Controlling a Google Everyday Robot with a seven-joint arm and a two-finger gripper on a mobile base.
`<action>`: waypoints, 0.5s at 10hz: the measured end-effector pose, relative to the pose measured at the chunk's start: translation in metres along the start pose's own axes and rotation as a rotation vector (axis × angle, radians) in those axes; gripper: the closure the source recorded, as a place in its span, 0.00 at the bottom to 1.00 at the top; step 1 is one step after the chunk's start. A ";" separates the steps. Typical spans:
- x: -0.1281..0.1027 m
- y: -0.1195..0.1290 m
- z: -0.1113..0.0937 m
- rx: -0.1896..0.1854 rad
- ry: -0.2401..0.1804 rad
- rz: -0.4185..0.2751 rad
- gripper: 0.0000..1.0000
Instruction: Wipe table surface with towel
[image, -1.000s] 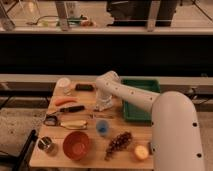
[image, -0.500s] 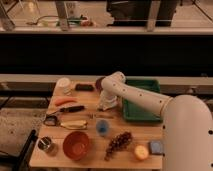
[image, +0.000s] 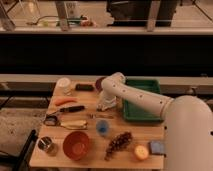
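My gripper (image: 105, 98) points down at the middle of the wooden table (image: 90, 162), just left of the green tray (image: 143, 85). It is shut on a white towel (image: 107, 105), which hangs bunched below it and touches the tabletop. The towel hides the fingertips. My white arm reaches in from the lower right, over the tray.
On the table are a white cup (image: 64, 84), a dark block (image: 84, 87), a carrot (image: 65, 101), a knife (image: 71, 109), a banana (image: 75, 125), a blue cup (image: 102, 127), a red bowl (image: 76, 145), a metal can (image: 46, 145), grapes (image: 119, 142), an orange (image: 141, 152) and a blue sponge (image: 157, 147).
The gripper and towel have shifted slightly to the right, toward the green tray. The arm's elbow has swung right too. The other objects have not moved.
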 end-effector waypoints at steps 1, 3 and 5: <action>0.000 0.001 0.000 -0.001 0.001 0.000 0.84; -0.004 0.002 0.001 -0.004 -0.005 -0.003 0.64; -0.007 0.003 0.001 -0.007 -0.011 -0.013 0.45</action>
